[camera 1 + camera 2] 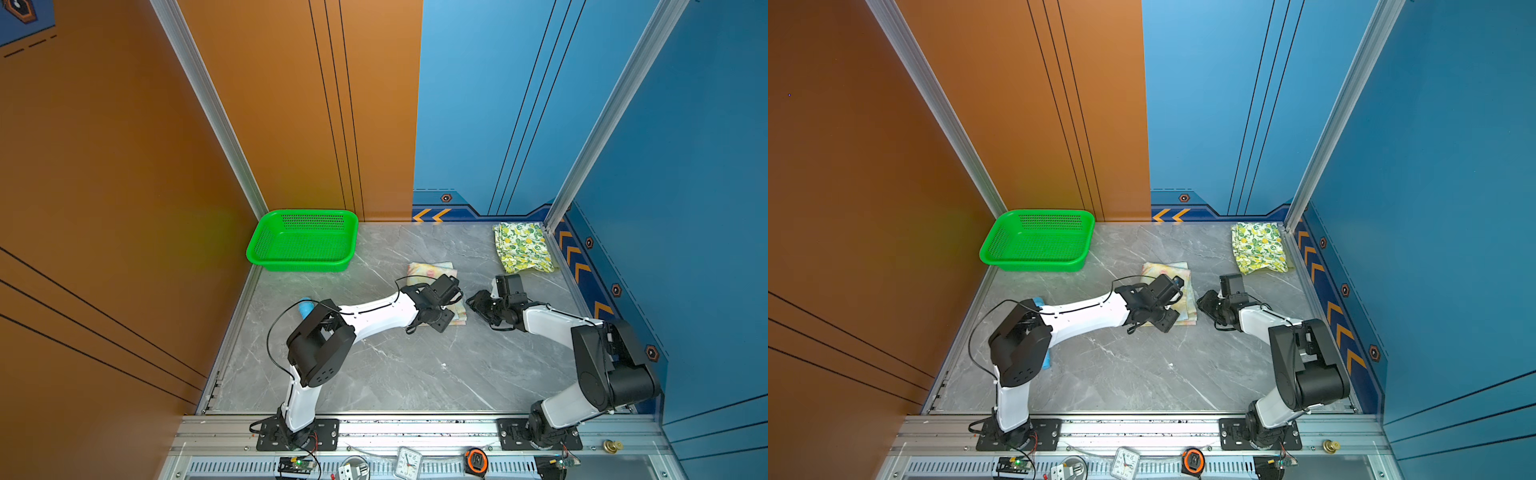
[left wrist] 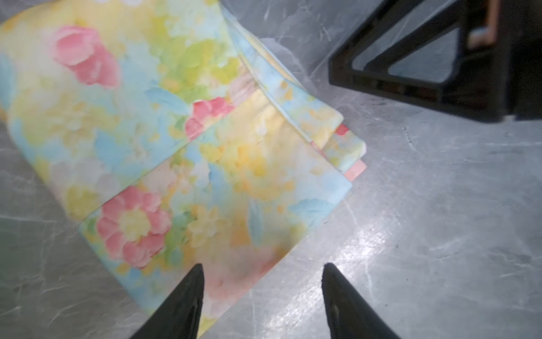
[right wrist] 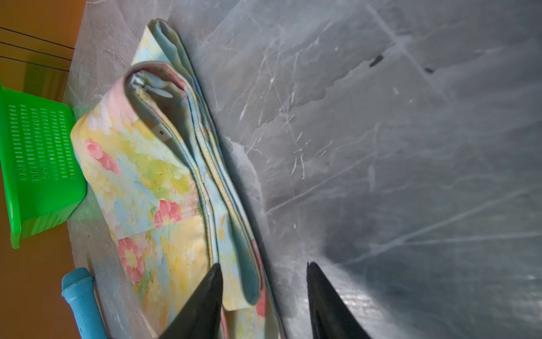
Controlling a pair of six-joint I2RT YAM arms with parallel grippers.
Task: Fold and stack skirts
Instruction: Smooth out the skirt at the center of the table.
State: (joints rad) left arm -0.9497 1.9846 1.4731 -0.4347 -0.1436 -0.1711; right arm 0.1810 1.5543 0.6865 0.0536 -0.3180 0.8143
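The pastel skirt with pink flowers lies folded in several layers near the table's middle. My left gripper hovers low over its near corner and is open: one fingertip is above the cloth, the other above bare table. My right gripper sits at table level against the skirt's right edge. Its jaws stand apart, with the layered fold edge lying between them, not pinched. The lemon-print skirt lies folded in the back right corner, away from both grippers.
A green perforated basket stands at the back left against the orange wall. A light-blue toy microphone lies behind the left arm's elbow. Walls close in the table's left, back and right sides. A clock and a tape measure sit below the front rail.
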